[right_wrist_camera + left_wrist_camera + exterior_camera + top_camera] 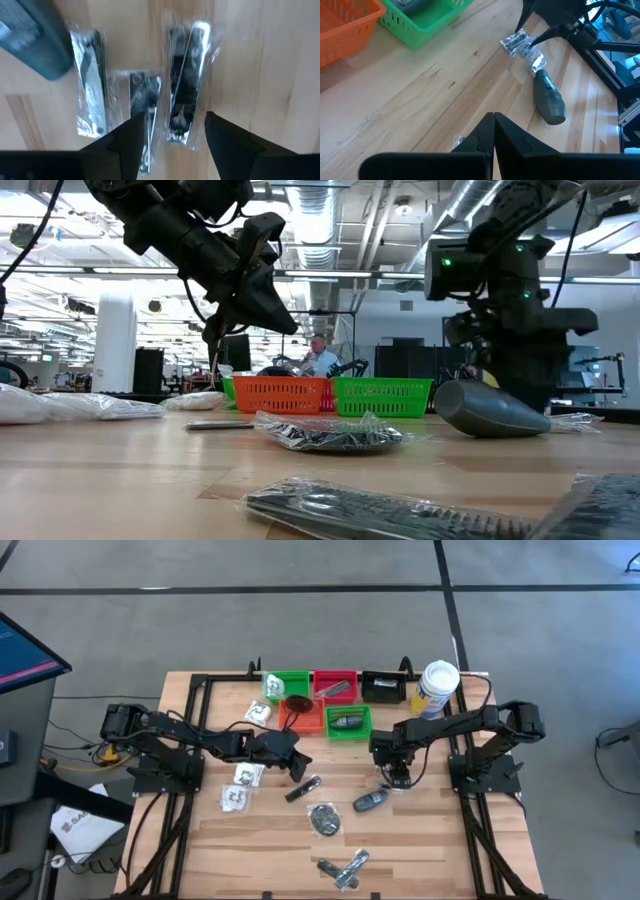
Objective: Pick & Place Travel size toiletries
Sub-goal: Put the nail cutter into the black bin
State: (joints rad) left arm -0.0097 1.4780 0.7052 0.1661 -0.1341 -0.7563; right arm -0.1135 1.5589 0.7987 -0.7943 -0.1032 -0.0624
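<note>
A: Which trays hold anything?

B: Along the far side of the table [420, 840] sit five trays. The far green tray [290, 685] holds a clear packet with white contents. The red tray [335, 686] has a slim grey piece in it. The orange tray [303, 715] carries a dark round piece. The near green tray [348, 722] holds a dark grey oval. What lies in the black tray [382, 688] cannot be told. A white canister [437, 688] stands right of it.

A: And the arms?

B: The right gripper [172, 131] hangs low over three silvery packets [186, 80] at the table's right middle, its fingers [131, 135] apart with nothing between them. A grey oval [371, 801] lies just beside those packets. The left gripper [494, 131] is raised over the table's middle-left, fingers pressed together and empty.

A: Other toiletries?

B: White packets [243, 786] lie left. A black stick [302, 789], a bagged black round piece [324, 819] and silvery tubes [344, 868] lie near the middle.
</note>
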